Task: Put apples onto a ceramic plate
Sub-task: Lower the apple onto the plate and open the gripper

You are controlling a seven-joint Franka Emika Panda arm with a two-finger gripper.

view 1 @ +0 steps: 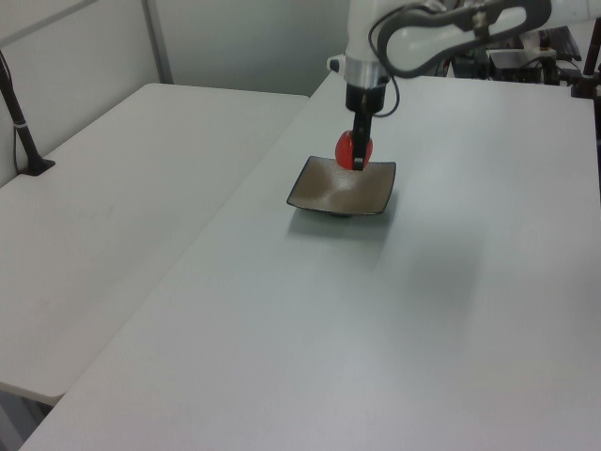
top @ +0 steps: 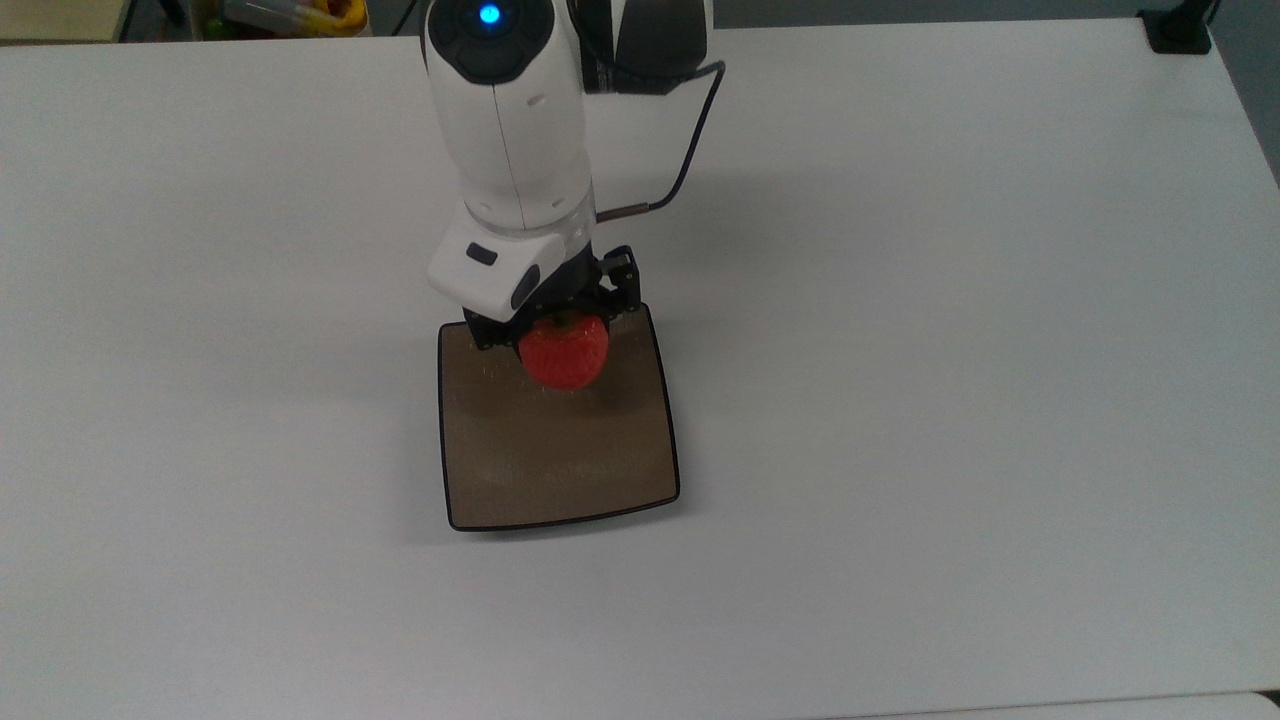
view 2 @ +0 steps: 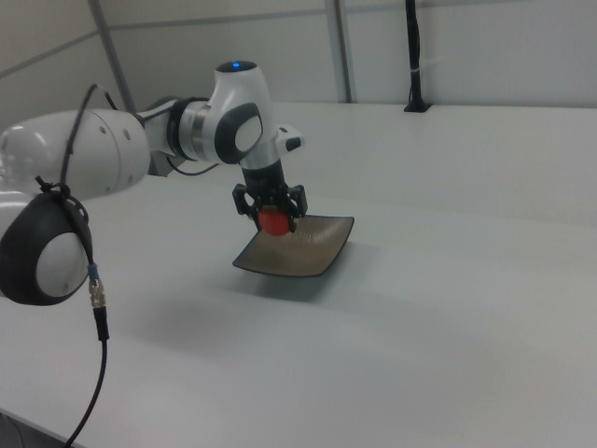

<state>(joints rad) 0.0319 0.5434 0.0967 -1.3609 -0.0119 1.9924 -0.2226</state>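
In the top view, the apple point(top: 564, 352) is seen clasped between the black fingers of the tool point(top: 556, 318), over the far part of the ceramic plate point(top: 560, 460), which is set on the white desk point(top: 950, 400). In the left view, the apple point(view 1: 347, 149) is held by the tool point(view 1: 357, 156) above the plate's point(view 1: 331, 191) far edge. In the right view, the apple point(view 2: 273, 220) is gripped in the tool point(view 2: 270, 212) over the plate's point(view 2: 308, 254) far left corner.

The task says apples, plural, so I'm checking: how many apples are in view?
1. The apple is gripped by the gripper, above the far part of the ceramic plate, not yet set down. No others appear on the table.
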